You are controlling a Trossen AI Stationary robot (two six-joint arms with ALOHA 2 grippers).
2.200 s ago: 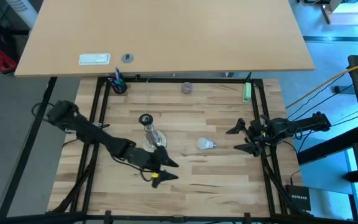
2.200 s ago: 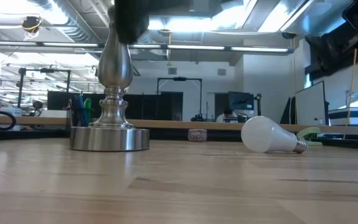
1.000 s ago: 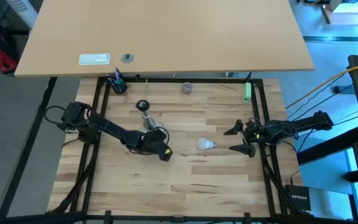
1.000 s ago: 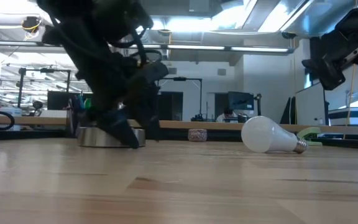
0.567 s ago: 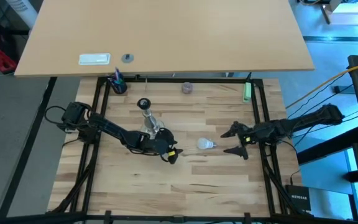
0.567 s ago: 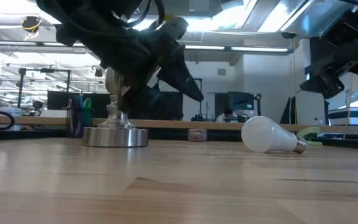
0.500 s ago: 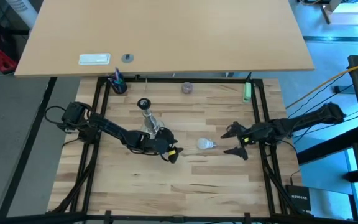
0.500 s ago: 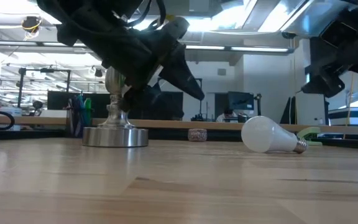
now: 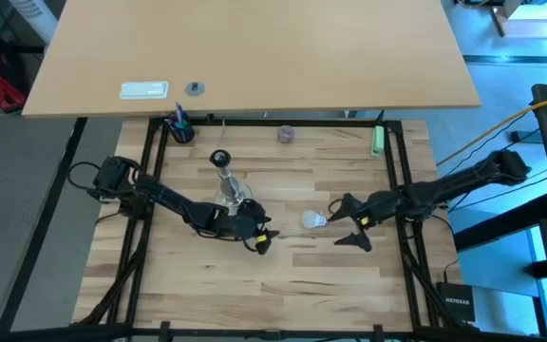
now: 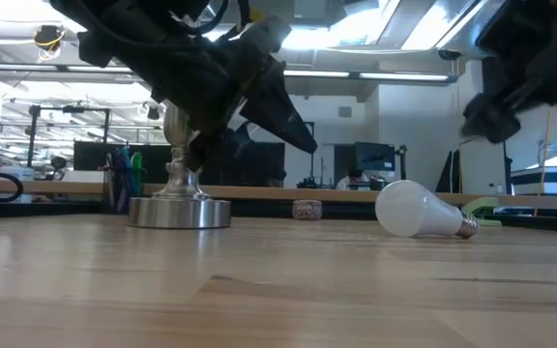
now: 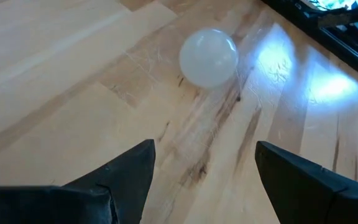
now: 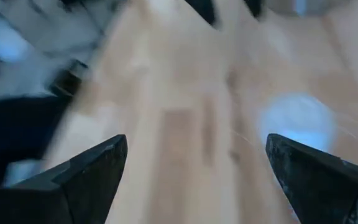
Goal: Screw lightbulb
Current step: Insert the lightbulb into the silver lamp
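The lightbulb [image 9: 313,220] lies on its side on the wooden table, its white globe [image 11: 208,57] toward my left gripper and its silvery base [image 10: 466,228] toward the table's right. My left gripper [image 9: 262,236] hovers open just left of it, slanting down, with nothing between its fingers [image 11: 205,146]. The silvery stand [image 9: 232,199] rests upright on its round base [image 10: 180,213], beside the left arm. My right gripper [image 9: 342,225] hangs open just right of the bulb, above the table [image 12: 196,140].
At the table's far edge are a purplish round object [image 9: 285,134], a dark cup of pens [image 9: 180,128] and a green item [image 9: 377,141]. Black frame rails [image 9: 399,180] run along the table's sides. The near half of the table is bare wood.
My left gripper has tipped up from pointing down at the table beside the stand's base, and now slants toward the bulb, a little higher. My right gripper has moved toward the table's left, up to the bulb, staying open. The bulb has not moved.
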